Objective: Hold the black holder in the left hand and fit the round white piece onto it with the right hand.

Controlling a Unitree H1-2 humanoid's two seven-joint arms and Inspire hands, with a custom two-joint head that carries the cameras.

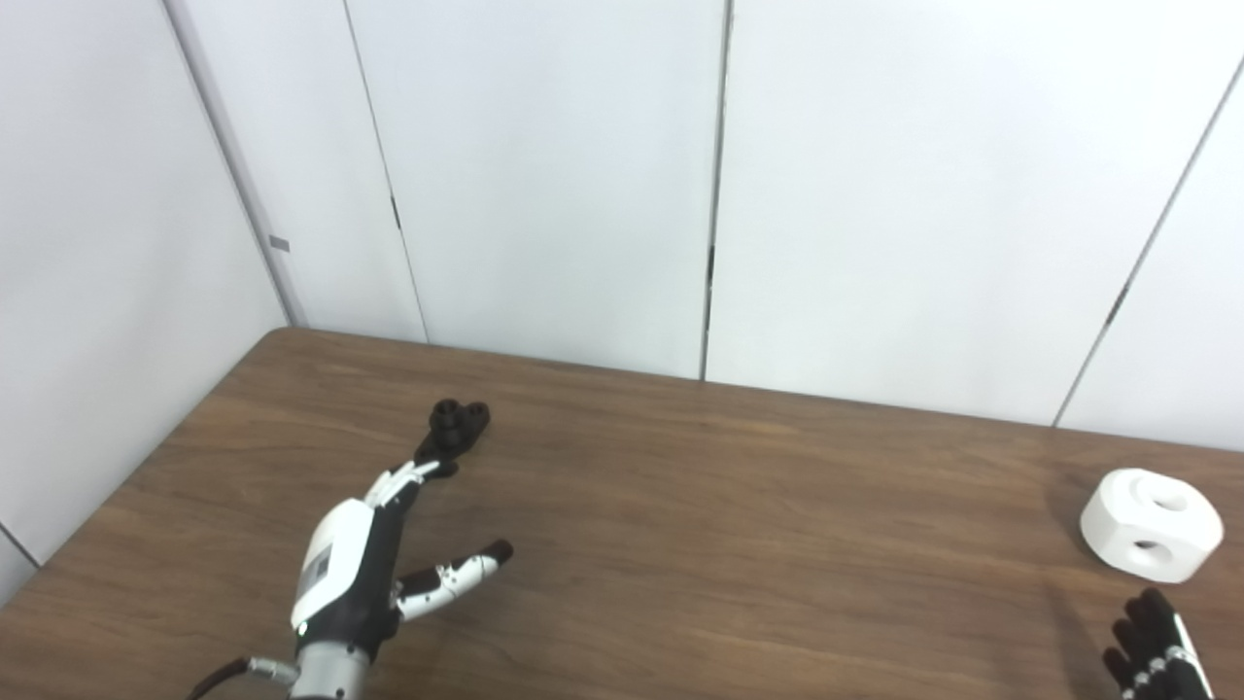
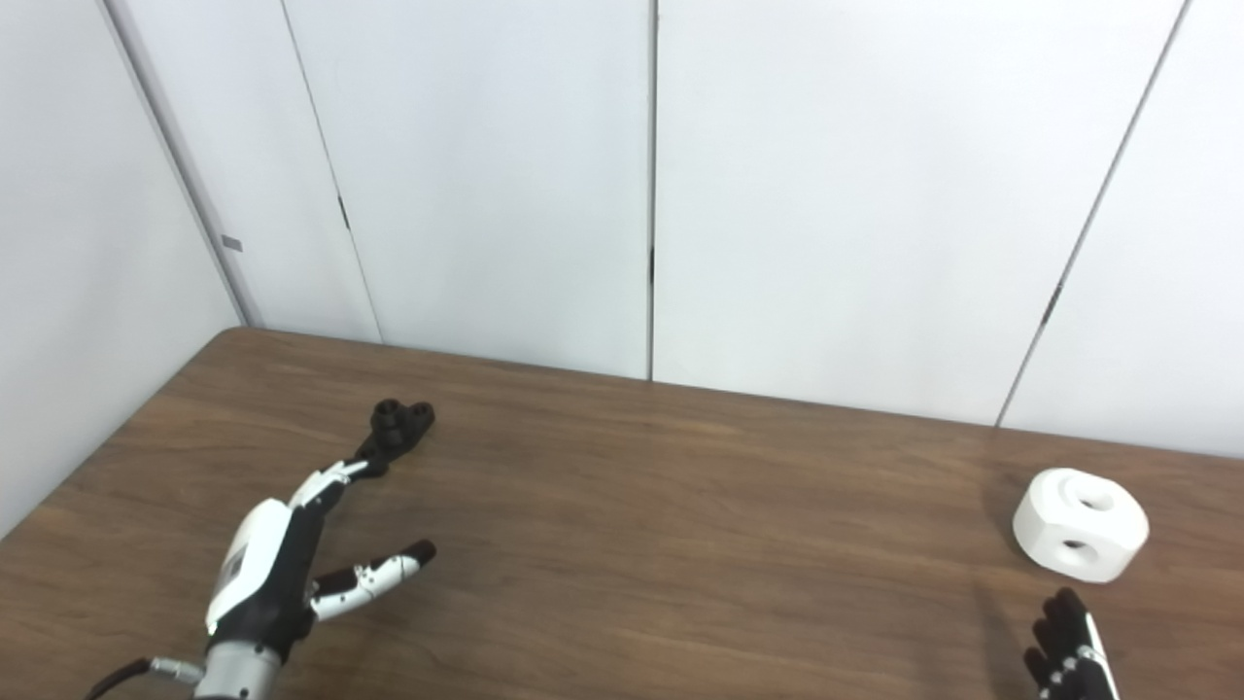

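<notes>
The black holder [image 1: 455, 426] lies on the wooden table [image 1: 680, 506], left of centre and toward the back. My left hand [image 1: 364, 554] stretches toward it, open, thumb spread to the right, with its fingertips [image 1: 428, 469] right at the holder's near end; contact is unclear. The round white piece [image 1: 1151, 524], with holes in its top and side, rests near the right edge. My right hand [image 1: 1157, 651] shows only its dark fingertips at the bottom right corner, just in front of the white piece and apart from it.
White wall panels [image 1: 622, 175] stand directly behind the table's far edge. The table's left edge [image 1: 136, 476] runs diagonally near my left arm. Bare brown wood separates the holder from the white piece.
</notes>
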